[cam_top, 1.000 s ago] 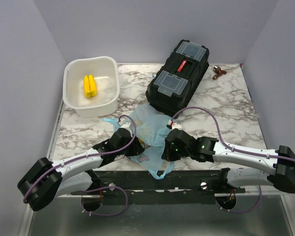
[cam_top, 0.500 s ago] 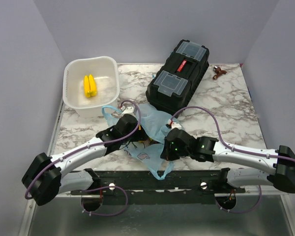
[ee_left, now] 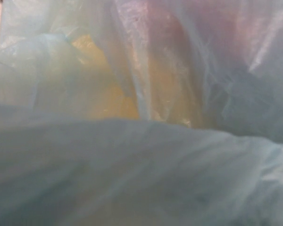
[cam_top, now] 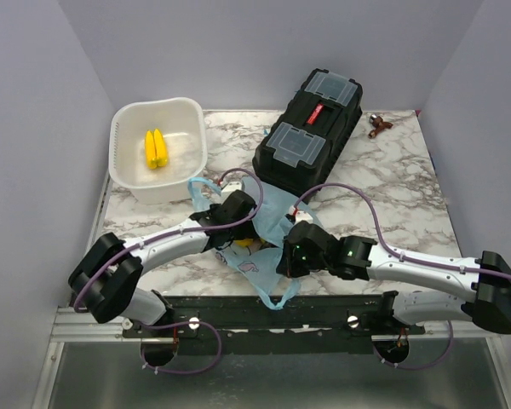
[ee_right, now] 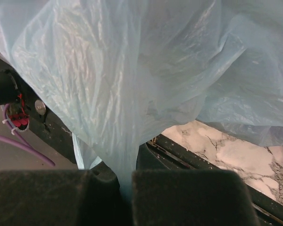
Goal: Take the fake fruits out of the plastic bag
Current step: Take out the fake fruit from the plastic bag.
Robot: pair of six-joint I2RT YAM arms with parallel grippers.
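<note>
Early stage: bag (cam_top: 272,213) at table's 6 o'clock, yellow fruit (ee_left: 108,96) showing through the film, not out. dark red piece (cam_top: 377,125) at 1 o'clock, maybe a tool, not fruit. right gripper (ee_right: 126,181) clamped on bag film at bag's 5 o'clock. left gripper (cam_top: 240,220) buried in bag, jaws can't tell.

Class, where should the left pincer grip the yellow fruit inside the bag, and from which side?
Likely the yellow fruit across its middle, entering the bag from its left side, where the left pincer sits. Film veils it in the left wrist view, so go beneath that layer. The right pincer pinches the bag's near edge.
</note>
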